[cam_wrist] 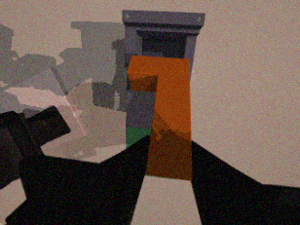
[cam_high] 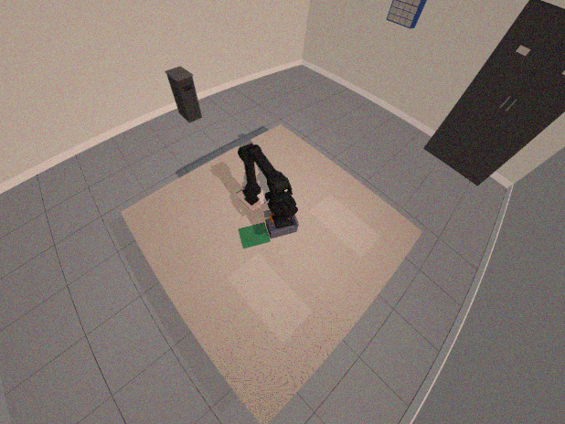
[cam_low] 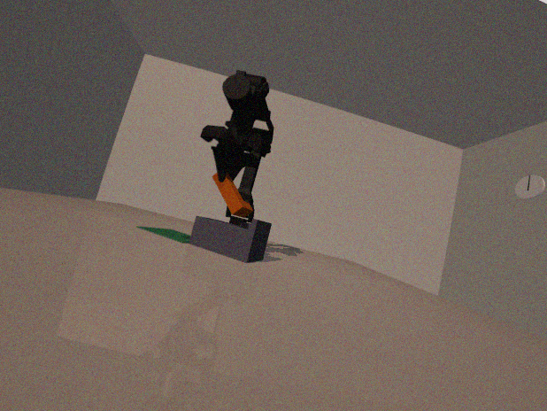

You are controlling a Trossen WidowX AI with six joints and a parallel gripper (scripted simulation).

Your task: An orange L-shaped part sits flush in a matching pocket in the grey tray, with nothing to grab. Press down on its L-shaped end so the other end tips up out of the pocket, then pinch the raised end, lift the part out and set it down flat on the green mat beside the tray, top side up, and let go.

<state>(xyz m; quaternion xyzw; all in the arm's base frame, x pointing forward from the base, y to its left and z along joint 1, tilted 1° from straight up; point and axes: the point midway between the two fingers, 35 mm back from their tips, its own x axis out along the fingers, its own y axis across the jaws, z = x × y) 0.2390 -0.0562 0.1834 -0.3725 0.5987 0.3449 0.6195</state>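
My gripper (cam_wrist: 168,142) (cam_low: 223,177) is shut on the straight end of the orange L-shaped part (cam_wrist: 168,111) (cam_low: 232,196) (cam_high: 271,218). The part hangs tilted in the air, clear above the grey tray (cam_low: 230,239) (cam_high: 284,228) (cam_wrist: 163,20), with its L-shaped end lowest, just over the tray's top. In the wrist view the tray's empty pocket (cam_wrist: 163,48) shows beyond the part. The green mat (cam_high: 253,237) (cam_low: 165,233) (cam_wrist: 136,136) lies flat beside the tray, to its left in the top and exterior views.
The arm's base (cam_high: 250,198) stands behind the tray on the tan table top. A dark bin (cam_high: 184,93) stands by the far wall and a dark door (cam_high: 503,96) is at the right.
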